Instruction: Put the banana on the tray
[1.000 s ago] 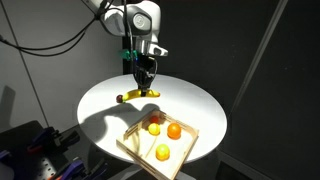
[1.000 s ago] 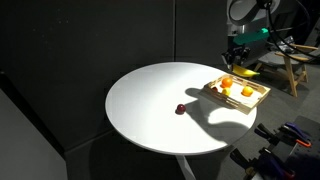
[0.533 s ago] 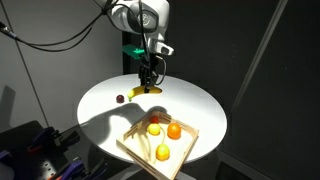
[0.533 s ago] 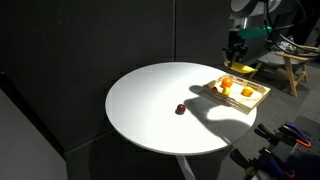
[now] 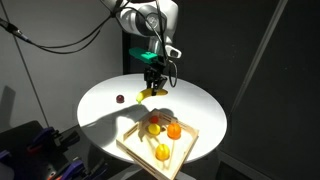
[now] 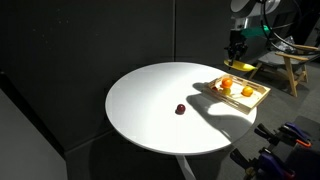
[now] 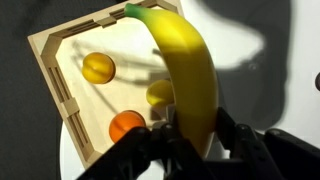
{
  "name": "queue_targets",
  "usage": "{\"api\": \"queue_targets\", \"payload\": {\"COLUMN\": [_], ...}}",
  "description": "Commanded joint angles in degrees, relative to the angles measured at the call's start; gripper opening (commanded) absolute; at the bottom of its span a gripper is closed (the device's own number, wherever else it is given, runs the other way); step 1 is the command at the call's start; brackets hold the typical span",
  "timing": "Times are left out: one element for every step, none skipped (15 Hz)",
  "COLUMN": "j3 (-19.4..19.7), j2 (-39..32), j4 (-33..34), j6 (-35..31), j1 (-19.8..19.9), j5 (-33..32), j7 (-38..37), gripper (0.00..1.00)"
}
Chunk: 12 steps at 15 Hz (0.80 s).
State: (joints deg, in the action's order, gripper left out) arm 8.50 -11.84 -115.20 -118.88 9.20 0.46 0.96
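My gripper [image 5: 155, 82] is shut on the yellow banana [image 5: 151, 93] and holds it in the air above the round white table, just beyond the tray's far corner. It also shows in an exterior view [image 6: 237, 58] with the banana [image 6: 244, 68] below it. In the wrist view the banana [image 7: 185, 70] runs up from between the fingers [image 7: 200, 135], over the light-wood tray [image 7: 55, 72]. The tray [image 5: 130, 134] lies at the table's edge and shows in both exterior views [image 6: 236, 103].
The tray holds four round fruits: a small red one, a yellow one [image 7: 98, 68], an orange one [image 7: 127, 125] and a yellow one [image 7: 158, 93] partly behind the banana. A small dark red fruit [image 5: 119, 98] lies on the white table [image 5: 100, 108], also visible in an exterior view [image 6: 180, 109].
The gripper has carried the banana a little toward the tray. The fruits in the tray have not moved.
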Motion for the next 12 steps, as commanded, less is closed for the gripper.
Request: {"api": "queue_targets", "payload": {"j3": [0.36,0.47,0.55,0.6,0.66,0.72,0.76,0.84,0.91,0.99,1.04,1.12], "j2": [-1.99,-2.43,-2.91,-3.48,-3.99,-4.58,-5.24,-5.97,-6.72,-7.42,-7.96,-8.68], "j4": [1.63,1.51,1.49,1.46,1.44,1.34,1.39,1.45,1.51,1.57,1.61,1.69], "j6": [-1.24,-2.0,-2.52,-3.23,-3.9,-4.86,-5.44,-6.25,-7.06,-7.69,-8.26,-8.84], "j1": [0.96,1.08,1.2,1.33,1.43,1.49,1.56,1.61,1.68,1.73,1.79,1.86], "j5": [-0.07,-0.14,-0.09,0.0,0.06,0.04,0.06,-0.01,-0.09,-0.17,-0.16,-0.19], "j7": [2.73,2.73,2.84,2.83,2.81,2.6,2.43,2.09,1.83,1.63,1.55,1.33], "gripper": [0.16,0.16,0.16,0.16,0.16,0.16,0.16,0.16,0.16,0.16,0.16,0.16]}}
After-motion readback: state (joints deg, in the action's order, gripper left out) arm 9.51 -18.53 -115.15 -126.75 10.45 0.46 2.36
